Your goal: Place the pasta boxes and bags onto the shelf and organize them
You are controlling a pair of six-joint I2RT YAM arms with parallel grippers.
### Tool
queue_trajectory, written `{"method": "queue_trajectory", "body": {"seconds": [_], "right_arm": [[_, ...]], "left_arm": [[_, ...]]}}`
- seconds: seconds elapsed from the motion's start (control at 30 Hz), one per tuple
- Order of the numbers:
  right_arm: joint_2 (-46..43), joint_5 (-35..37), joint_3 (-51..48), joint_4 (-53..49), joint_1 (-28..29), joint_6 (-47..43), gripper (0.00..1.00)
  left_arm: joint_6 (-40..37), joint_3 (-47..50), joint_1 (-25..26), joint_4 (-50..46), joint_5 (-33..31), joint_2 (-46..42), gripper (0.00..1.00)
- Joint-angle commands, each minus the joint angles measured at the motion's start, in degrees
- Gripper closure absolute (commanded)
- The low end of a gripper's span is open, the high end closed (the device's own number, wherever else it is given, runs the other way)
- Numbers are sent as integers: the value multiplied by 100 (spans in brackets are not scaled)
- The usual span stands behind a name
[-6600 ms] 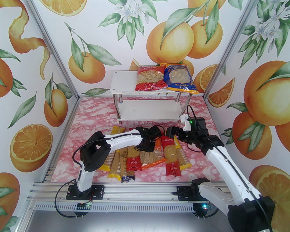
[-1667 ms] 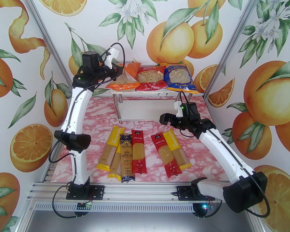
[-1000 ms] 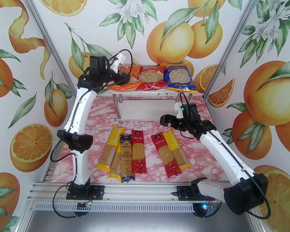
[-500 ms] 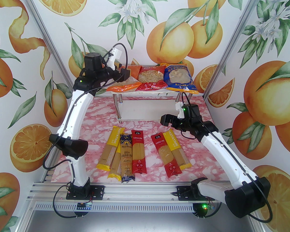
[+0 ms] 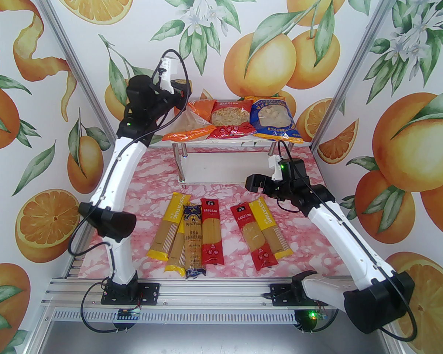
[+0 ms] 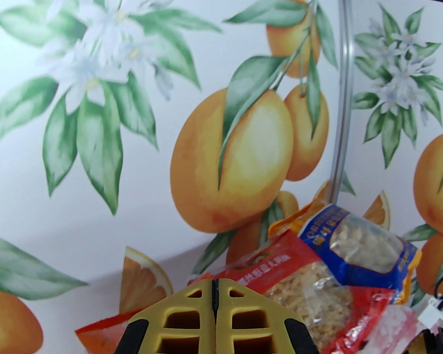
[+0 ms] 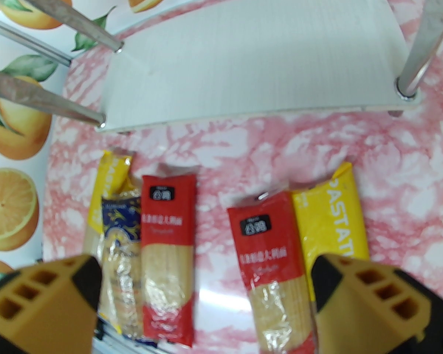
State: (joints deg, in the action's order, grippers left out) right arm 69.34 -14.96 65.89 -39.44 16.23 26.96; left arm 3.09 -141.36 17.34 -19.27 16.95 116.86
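Shelf (image 5: 229, 166) stands at 12 o'clock on the counter (image 5: 147, 183). Its top tier carries three bags side by side: orange bag (image 5: 192, 125) at the 9 o'clock end, red bag (image 5: 230, 122) in the centre, blue bag (image 5: 273, 118) at the 3 o'clock end. Left fingers (image 6: 192, 308) are pressed together with nothing between them, raised at 10 o'clock of the orange bag. Right fingers (image 7: 373, 301) are spread wide and empty, above the counter. Six spaghetti packs (image 5: 211, 234) lie flat at 6 o'clock of the shelf.
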Motion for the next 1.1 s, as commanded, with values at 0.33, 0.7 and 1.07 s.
{"method": "queue_trajectory", "body": {"seconds": [0.33, 0.7, 1.07], "right_arm": [[-251, 275, 65, -169, 38, -130, 0], [-254, 268, -107, -83, 38, -86, 0], [-280, 248, -190, -35, 38, -68, 0]], "left_arm": [[-112, -600, 111, -867, -314, 789, 100], [87, -76, 307, -1127, -373, 824, 100], [531, -76, 589, -1435, -776, 1068, 94]]}}
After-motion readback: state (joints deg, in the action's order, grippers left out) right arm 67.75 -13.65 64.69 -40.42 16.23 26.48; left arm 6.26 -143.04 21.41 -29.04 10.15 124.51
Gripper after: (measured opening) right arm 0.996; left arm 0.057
